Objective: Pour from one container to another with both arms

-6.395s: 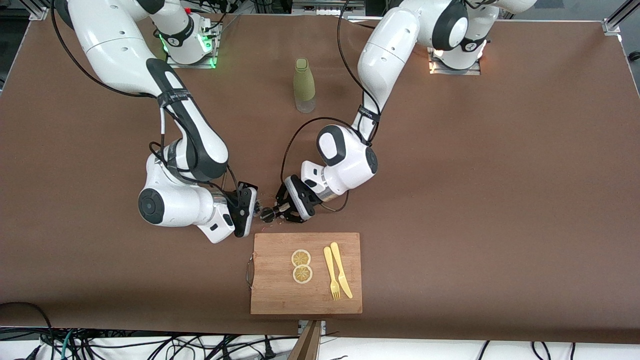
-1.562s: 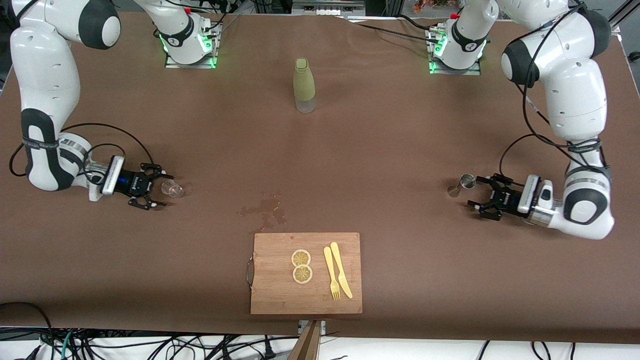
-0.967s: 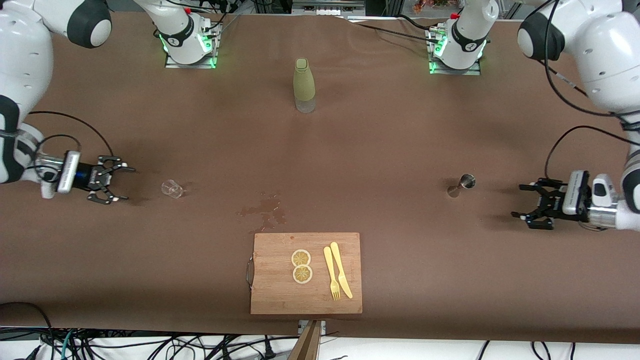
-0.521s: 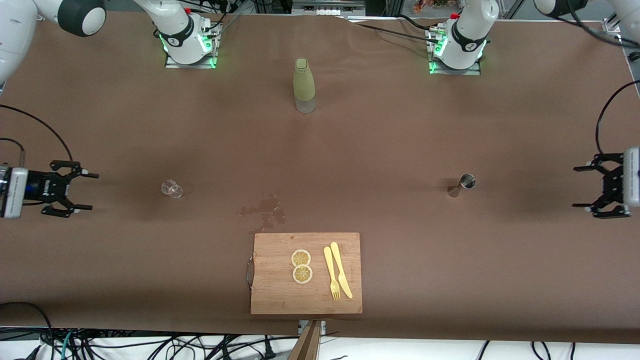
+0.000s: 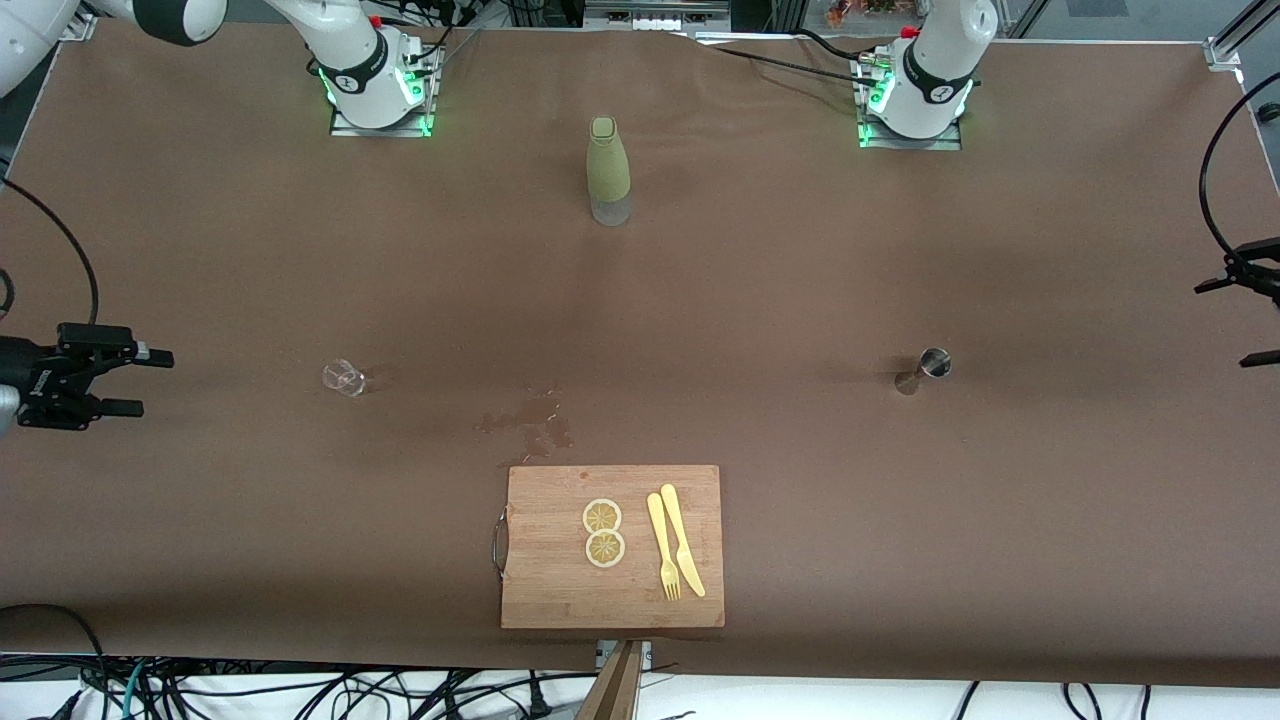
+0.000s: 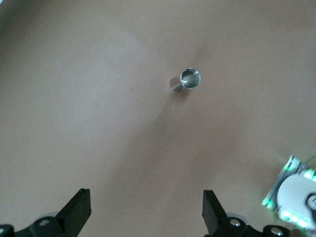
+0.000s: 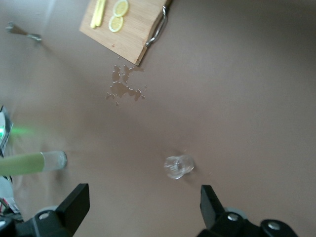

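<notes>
The small steel jigger (image 5: 925,368) stands upright on the brown table toward the left arm's end; it also shows in the left wrist view (image 6: 186,80). The tiny clear glass cup (image 5: 343,377) sits toward the right arm's end and appears in the right wrist view (image 7: 178,166). My left gripper (image 5: 1228,324) hangs open over the table's edge at its own end, well apart from the jigger, with nothing between its fingers (image 6: 146,197). My right gripper (image 5: 140,381) is open and empty too (image 7: 143,192), over its end of the table, away from the cup.
A wooden cutting board (image 5: 540,580) with two lemon slices, a yellow fork and a knife lies near the front camera. A wet spill (image 5: 530,420) darkens the table just farther than the board. A tall olive-green bottle (image 5: 608,170) stands between the arm bases.
Both arms have pulled back outward toward their ends of the table, away from the cup and the jigger. The cup and jigger have stayed where they were.
</notes>
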